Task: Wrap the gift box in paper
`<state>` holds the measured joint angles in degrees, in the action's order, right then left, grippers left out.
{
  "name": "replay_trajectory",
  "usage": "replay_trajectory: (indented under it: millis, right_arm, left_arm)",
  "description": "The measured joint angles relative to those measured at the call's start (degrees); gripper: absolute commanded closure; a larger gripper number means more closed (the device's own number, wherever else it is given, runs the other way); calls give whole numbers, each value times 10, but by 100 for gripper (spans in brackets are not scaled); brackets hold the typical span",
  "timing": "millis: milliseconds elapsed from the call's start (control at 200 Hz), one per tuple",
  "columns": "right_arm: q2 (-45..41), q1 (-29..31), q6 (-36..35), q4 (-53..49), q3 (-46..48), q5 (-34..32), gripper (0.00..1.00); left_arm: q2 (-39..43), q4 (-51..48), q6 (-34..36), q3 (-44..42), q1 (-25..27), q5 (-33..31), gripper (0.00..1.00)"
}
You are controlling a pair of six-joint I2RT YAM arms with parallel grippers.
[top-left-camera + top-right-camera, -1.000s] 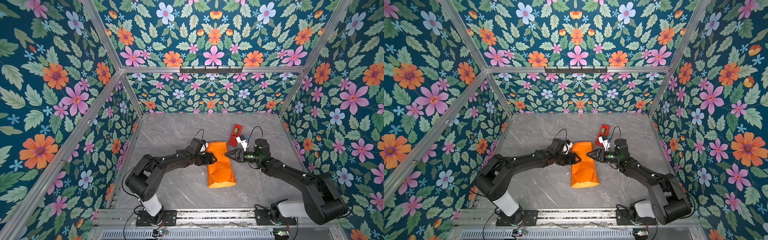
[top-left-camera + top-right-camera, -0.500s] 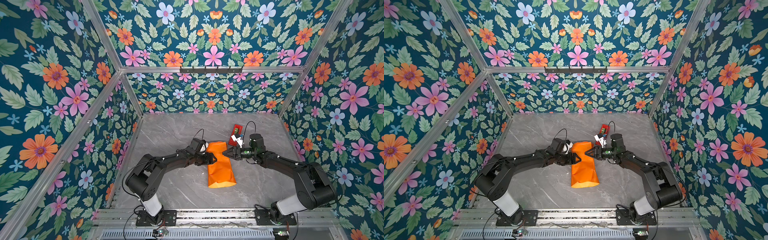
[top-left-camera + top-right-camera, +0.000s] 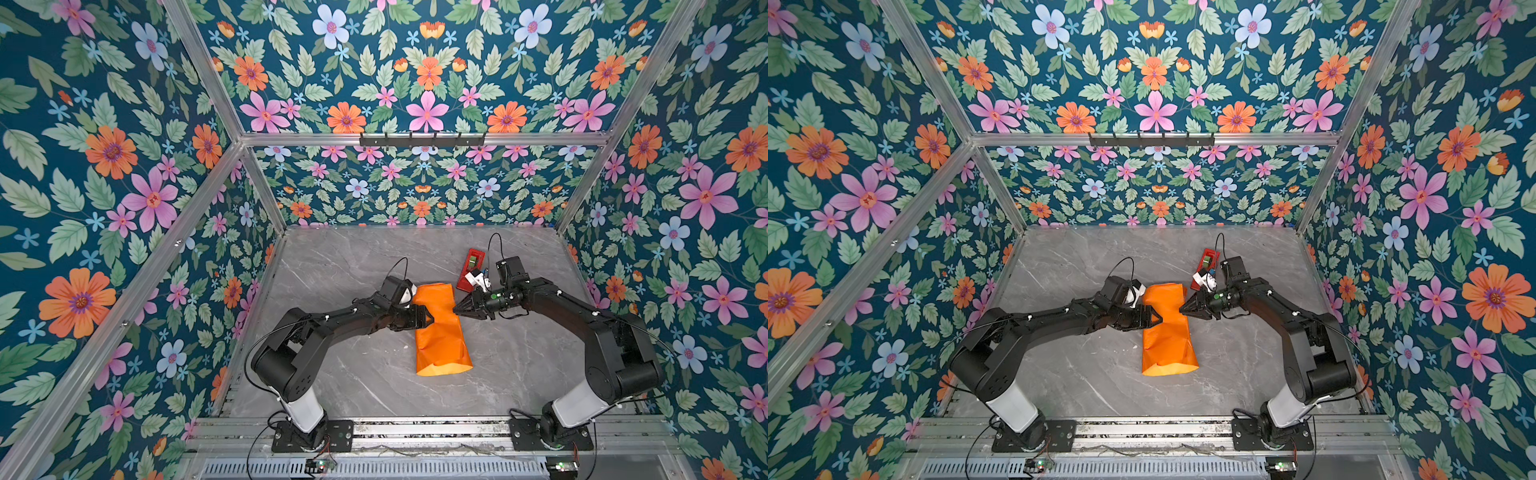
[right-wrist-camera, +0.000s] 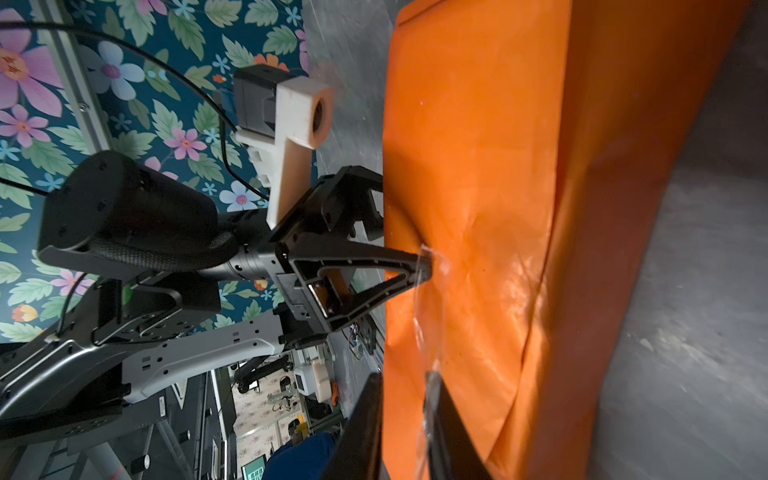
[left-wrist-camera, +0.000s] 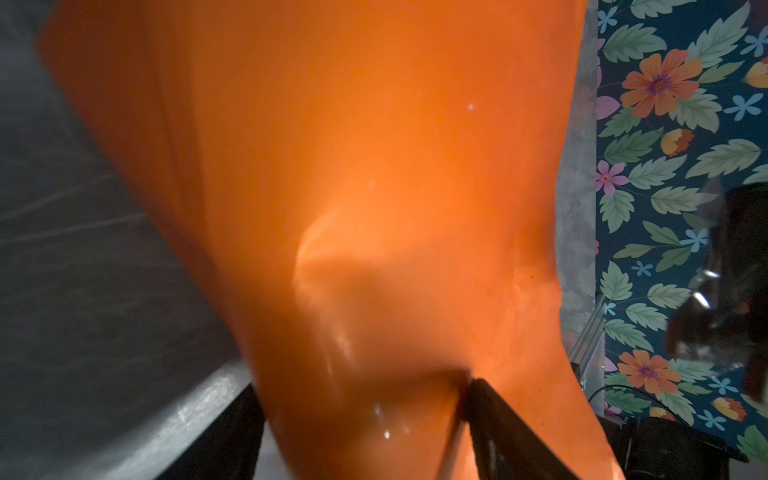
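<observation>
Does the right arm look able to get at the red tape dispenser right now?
Probably yes: the tape dispenser lies uncovered just beside that arm, though its fingers are at the paper.

The paper (image 3: 442, 332) between the left gripper (image 3: 429, 320) and the right gripper (image 3: 456, 309) is glossy bright orange, duller and yellower along its end well away from both, while the grippers themselves are matte black. Just behind the right gripper lies a red tape dispenser (image 3: 471, 268) with a green patch. Under the grippers the table (image 3: 353, 270) is grey, veined white like marble, and the walls (image 3: 415, 187) are teal with green leaves and orange, pink and pale-blue flowers.
</observation>
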<state>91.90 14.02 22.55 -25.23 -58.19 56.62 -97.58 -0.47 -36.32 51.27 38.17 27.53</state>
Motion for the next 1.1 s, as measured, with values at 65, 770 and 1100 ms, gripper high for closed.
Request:
replay_trajectory:
  millis: [65, 770, 1100]
  right_arm:
    - [5, 0, -30, -45, -21, -8, 82]
    - [98, 15, -243, -321, -204, -99, 100]
    - [158, 37, -287, -386, -258, -134, 100]
  left_arm:
    - [0, 0, 1, 0, 0, 0, 23]
    - [-7, -1, 5, 2, -1, 6, 24]
    - [-6, -1, 5, 2, -1, 6, 23]
